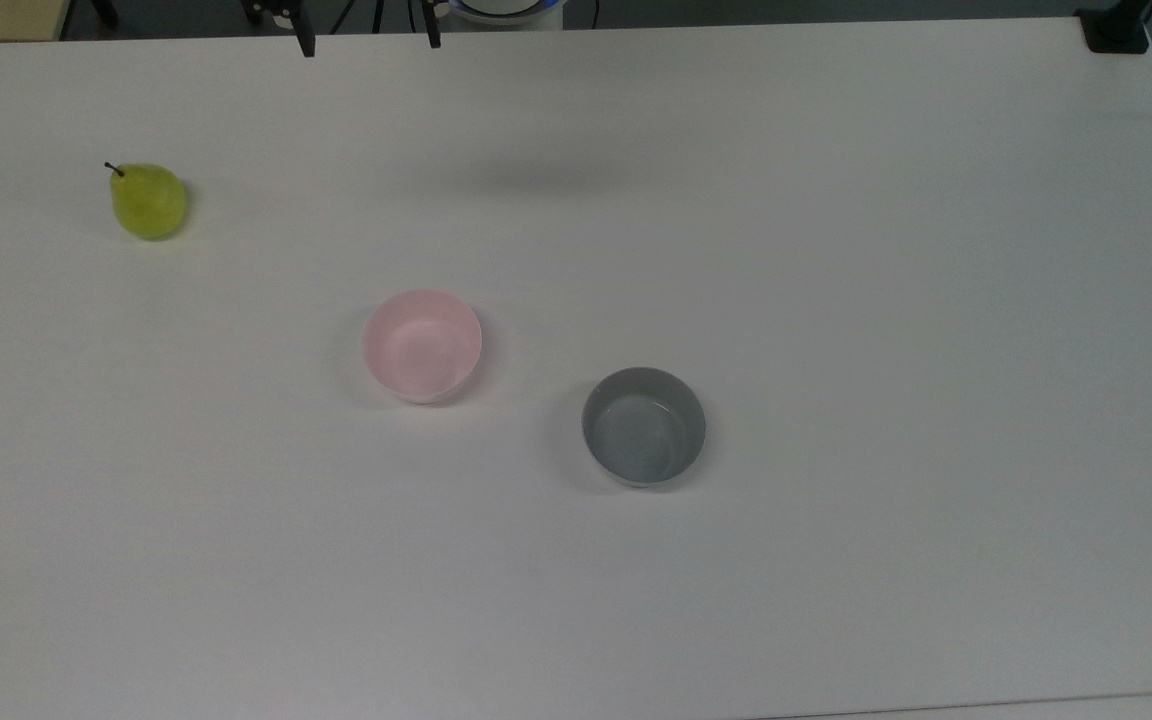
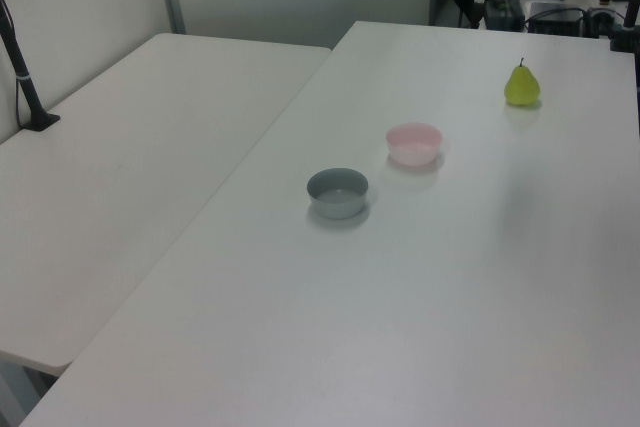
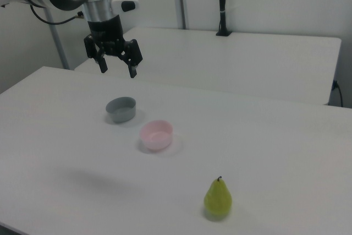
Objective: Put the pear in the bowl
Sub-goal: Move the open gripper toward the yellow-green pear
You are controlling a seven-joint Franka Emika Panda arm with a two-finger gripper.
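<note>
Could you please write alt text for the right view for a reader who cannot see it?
A robot arm's open gripper hangs above a white table bearing a small grey bowl, a pale pink plastic bowl and, nearest the camera, an upright glossy yellow-green pear.

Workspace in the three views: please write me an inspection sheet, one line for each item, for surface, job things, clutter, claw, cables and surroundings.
Surface: white table, bare apart from three things.
Job things: pear stands upright, alone near the top view's left edge; pink bowl is upright, nothing seen inside.
Clutter: grey bowl, apart from the pink bowl, nothing seen inside.
Claw: claw hangs open and holds nothing, high above the table, far from the pear.
Cables: a dark cable runs by the arm in the right view; none seen on the table.
Surroundings: second white table alongside, with a black post on it.
</note>
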